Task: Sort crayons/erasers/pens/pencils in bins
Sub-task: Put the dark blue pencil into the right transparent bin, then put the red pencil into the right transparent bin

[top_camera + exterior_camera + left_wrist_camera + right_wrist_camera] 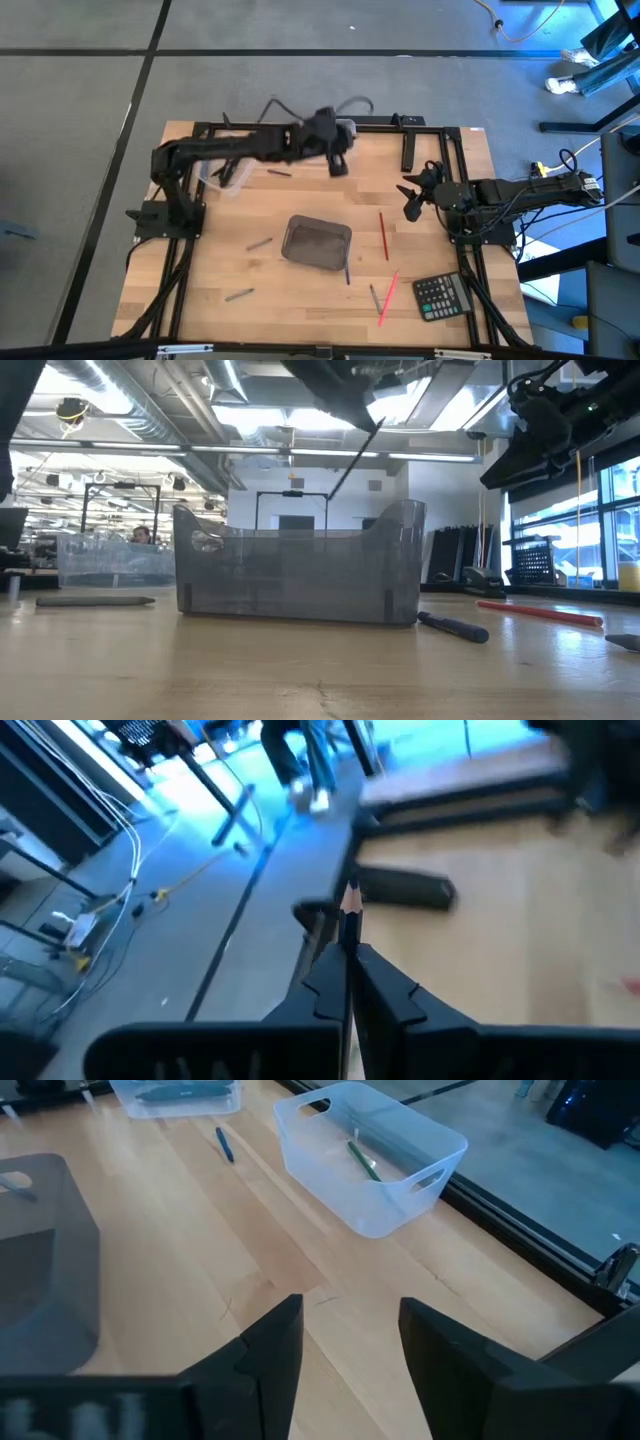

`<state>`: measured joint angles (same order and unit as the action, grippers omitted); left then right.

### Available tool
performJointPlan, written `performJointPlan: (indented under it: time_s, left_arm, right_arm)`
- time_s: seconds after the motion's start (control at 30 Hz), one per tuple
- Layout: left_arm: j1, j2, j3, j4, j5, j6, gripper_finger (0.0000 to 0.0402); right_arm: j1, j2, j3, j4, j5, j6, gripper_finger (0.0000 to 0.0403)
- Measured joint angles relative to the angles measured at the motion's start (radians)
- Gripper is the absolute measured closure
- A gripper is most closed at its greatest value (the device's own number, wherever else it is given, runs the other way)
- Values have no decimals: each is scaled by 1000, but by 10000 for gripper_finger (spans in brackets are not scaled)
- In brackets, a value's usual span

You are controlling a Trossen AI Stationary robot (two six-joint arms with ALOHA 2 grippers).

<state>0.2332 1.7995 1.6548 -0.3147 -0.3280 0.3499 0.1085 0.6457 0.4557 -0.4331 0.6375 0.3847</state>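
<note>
Wooden worktop [300,290] is carrying several loose sticks | left pincer [348,955] is pinching a pencil [350,905] above the far edge | right pincer [350,1330] is waiting wide, holding nothing | clear bin [370,1155] is holding one green stick, second clear bin [180,1095] probably two | grey bin [317,243] looking unfilled | most sorting is remaining.

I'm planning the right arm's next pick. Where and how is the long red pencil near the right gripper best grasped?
Grip the long red pencil near its middle, coming straight down from above with the fingers set across its thin shaft. It lies flat on the table, apart from the grey bin, so both sides look open. The right gripper is open and close by; the left gripper holds a pencil.
</note>
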Motion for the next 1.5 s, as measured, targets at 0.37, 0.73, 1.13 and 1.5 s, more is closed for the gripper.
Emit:
performJointPlan:
  time_s: [0.37, 0.73, 1.13, 1.5]
  left_arm:
    - [233, 164, 1, 12, 165, 1, 399]
    - [265, 289, 0, -103, 163, 3, 401]
    - [246, 289, 0, -72, 155, 1, 370]
    - [101, 288, 104, -23, 160, -166, 331]
  right_arm:
    - [0, 0, 0, -62, 35, 37, 232]
    - [0, 1, 0, -82, 50, 60, 232]
    - [0, 0, 0, -82, 53, 60, 232]
    - [0, 0, 0, -77, 52, 60, 232]
